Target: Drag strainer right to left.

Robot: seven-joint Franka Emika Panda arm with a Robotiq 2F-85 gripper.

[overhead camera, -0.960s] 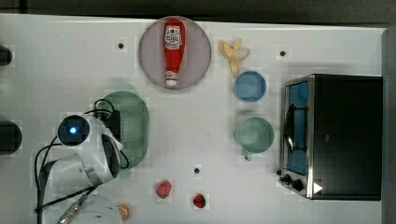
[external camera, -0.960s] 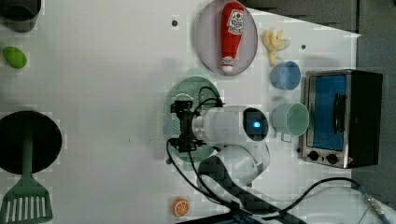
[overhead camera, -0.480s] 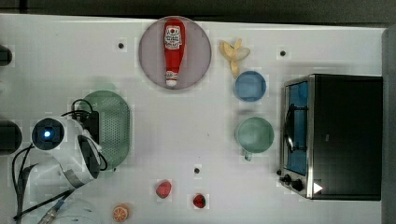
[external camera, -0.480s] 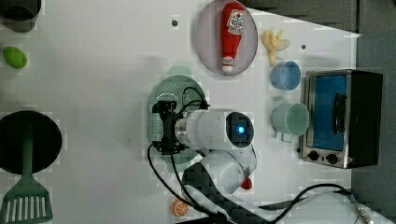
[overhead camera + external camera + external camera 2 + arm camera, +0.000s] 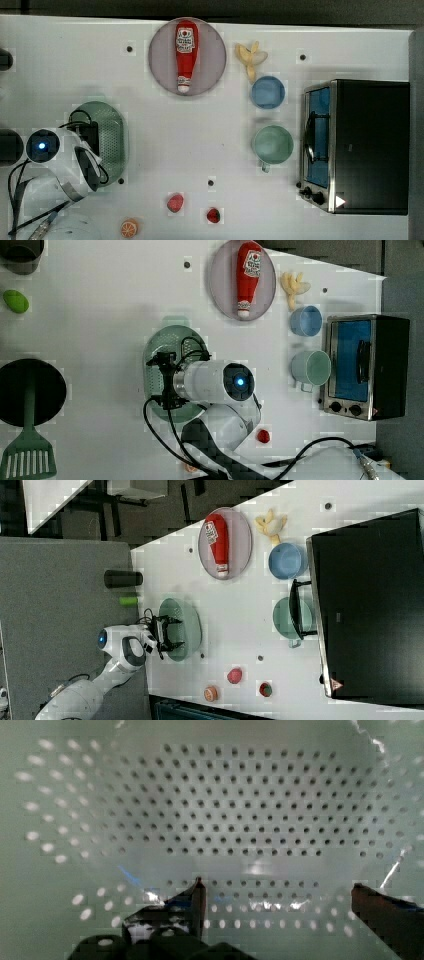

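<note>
The strainer [image 5: 112, 130] is a pale mint-green oval colander with small holes, lying at the top view's left side of the white table. My gripper [image 5: 95, 150] reaches down into its bowl, open, with the fingers spread wide and nothing held between them. In the left view the gripper [image 5: 162, 380] sits over the strainer [image 5: 170, 340], on the left view's left half of the bowl. The right view has the gripper [image 5: 170, 632] inside the strainer [image 5: 190, 625]. In the wrist view the perforated strainer wall [image 5: 225, 820] is close, with both fingertips [image 5: 197, 897] low against it.
A ketchup bottle [image 5: 185, 50] lies on a grey plate [image 5: 212, 50]. A banana [image 5: 251, 56], blue bowl [image 5: 268, 92], mint mug [image 5: 272, 144] and toaster oven [image 5: 357, 145] stand to the top view's right. Small fruits [image 5: 175, 202] lie near the front. A black pan [image 5: 30, 390] and green spatula [image 5: 27, 460] are at the left view's left.
The arm and the strainer have slid together toward the top view's left. The fingers have stayed spread wide throughout.
</note>
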